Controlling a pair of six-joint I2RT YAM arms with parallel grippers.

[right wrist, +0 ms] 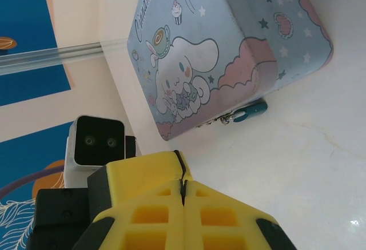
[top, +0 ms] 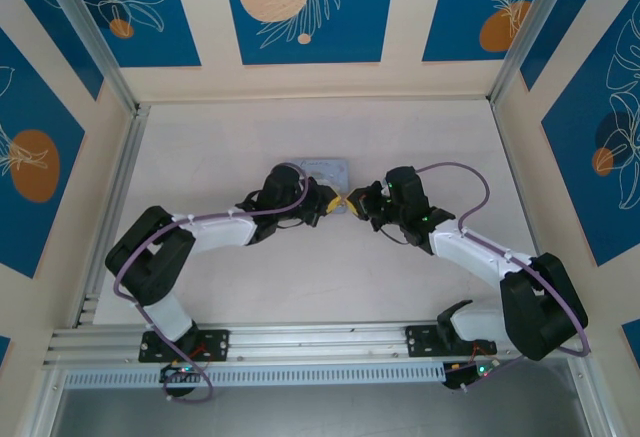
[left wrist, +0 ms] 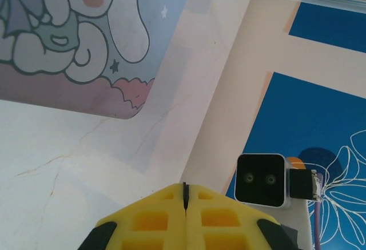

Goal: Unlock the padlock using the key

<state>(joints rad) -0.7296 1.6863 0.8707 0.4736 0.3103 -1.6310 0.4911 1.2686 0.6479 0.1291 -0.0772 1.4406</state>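
On a pale table (top: 250, 137) inside blue floral walls (top: 310, 7), left pincer (top: 332, 203) and right pincer (top: 351, 205) are each pressed together.

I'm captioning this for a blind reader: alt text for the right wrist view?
The right gripper, yellow and shut, points toward a pale blue cartoon tin box on the white table, a small blue padlock at its latch. A white camera module sits left.

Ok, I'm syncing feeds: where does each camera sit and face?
Top external: overhead, behind the bases, looking down at both arms meeting beside the tin box.
Left wrist: low, facing past the left gripper toward the tin box.
Right wrist: low, facing past the right gripper toward the tin box and padlock.
Shared: both wrist views show the tin box.
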